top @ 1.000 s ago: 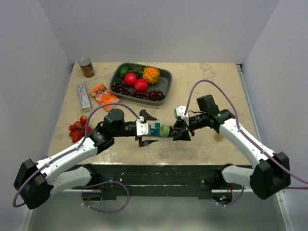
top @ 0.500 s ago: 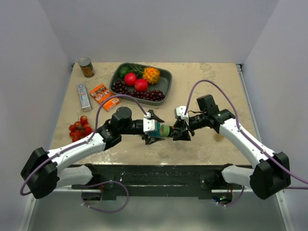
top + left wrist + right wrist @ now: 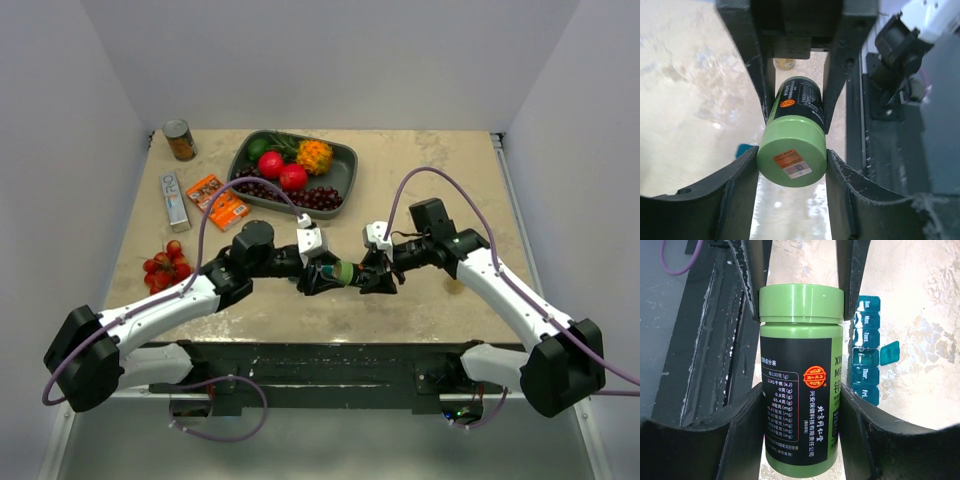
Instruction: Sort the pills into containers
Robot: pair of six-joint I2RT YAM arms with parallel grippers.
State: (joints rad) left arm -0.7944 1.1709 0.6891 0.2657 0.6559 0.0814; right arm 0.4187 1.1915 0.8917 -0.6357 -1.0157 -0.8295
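Observation:
A green pill bottle point(image 3: 344, 272) with a black label is held level above the table between my two grippers. My right gripper point(image 3: 375, 275) is shut on its body point(image 3: 800, 380). My left gripper point(image 3: 325, 275) is shut on its green cap point(image 3: 791, 160), with both fingers touching the cap's sides. In the right wrist view the left gripper's fingers point(image 3: 747, 265) flank the cap point(image 3: 801, 302). The teal-blue pill organizer point(image 3: 865, 350) lies on the table under the bottle with one lid open. In the top view it is hidden by the grippers. No loose pills show.
A dark grey fruit tray point(image 3: 345, 165) stands at the back centre. A can point(image 3: 180, 140), a white box point(image 3: 175, 198) and an orange packet point(image 3: 217, 200) lie at the back left. Red tomatoes point(image 3: 165, 265) lie at the left. The table's front edge is just below the grippers.
My left gripper moved right to the bottle and closed its open fingers on the cap. My right gripper and the bottle stayed in place.

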